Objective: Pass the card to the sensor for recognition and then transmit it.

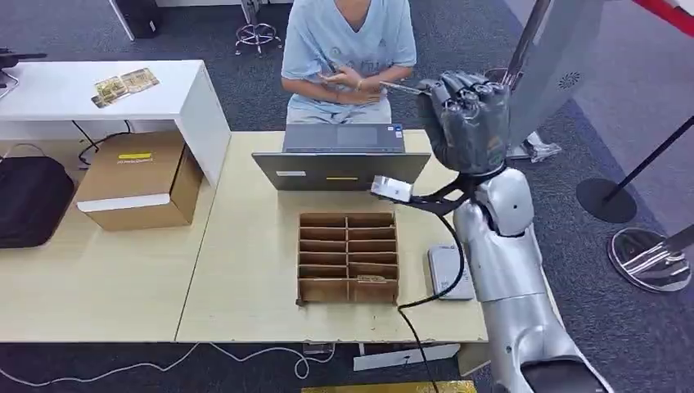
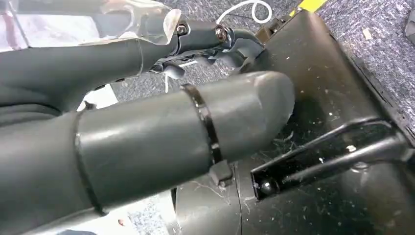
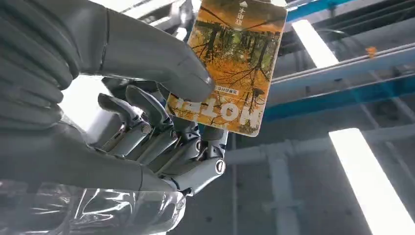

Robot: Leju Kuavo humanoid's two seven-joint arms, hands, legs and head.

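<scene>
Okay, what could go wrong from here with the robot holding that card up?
The right hand pinches only one end of the card under the thumb, so it may slip or twist out. The raised hand is close to the seated person, so a fast handover could bump them. Lowering again, the arm could snag the black cable beside the grey sensor pad.

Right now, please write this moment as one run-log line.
right hand: raised, holds orange forest-picture card | left hand: hanging, fingers unclear | person: seated behind grey laptop

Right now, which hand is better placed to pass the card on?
The right hand: it already pinches the card, raised toward the person. The left hand hangs low.
</scene>
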